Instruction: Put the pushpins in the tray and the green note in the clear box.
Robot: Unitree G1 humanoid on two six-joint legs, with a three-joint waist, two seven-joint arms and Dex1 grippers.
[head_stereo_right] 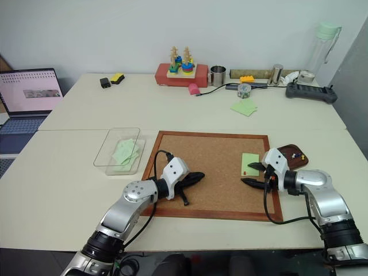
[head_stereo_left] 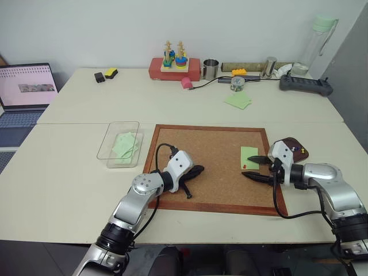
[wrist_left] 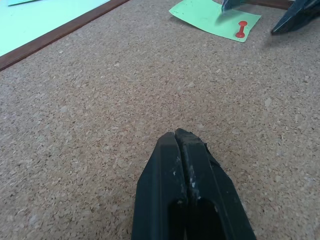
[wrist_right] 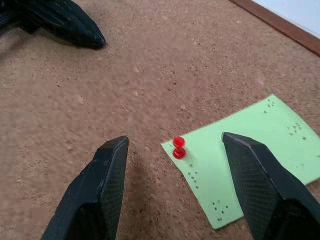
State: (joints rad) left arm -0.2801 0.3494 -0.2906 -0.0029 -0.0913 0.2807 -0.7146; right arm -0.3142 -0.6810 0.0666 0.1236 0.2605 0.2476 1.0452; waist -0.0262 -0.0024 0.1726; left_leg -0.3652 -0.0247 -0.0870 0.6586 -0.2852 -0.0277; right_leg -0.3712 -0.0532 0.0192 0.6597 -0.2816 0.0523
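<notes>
Now the right claw (wrist_right: 172, 187) stands open, its tips either side of the one red pushpin (wrist_right: 178, 147), stuck upright in the green note's (wrist_right: 245, 162) near corner on the cork board (head_stereo_left: 213, 167). Left claw (head_stereo_left: 195, 171) closed, empty, well apart; right is nearer.

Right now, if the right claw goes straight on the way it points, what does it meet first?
Probably the red pushpin. It stands in the corner of the green note on the cork board, between the open fingers of the right claw. Depth is hard to judge; it may touch the board first.
</notes>
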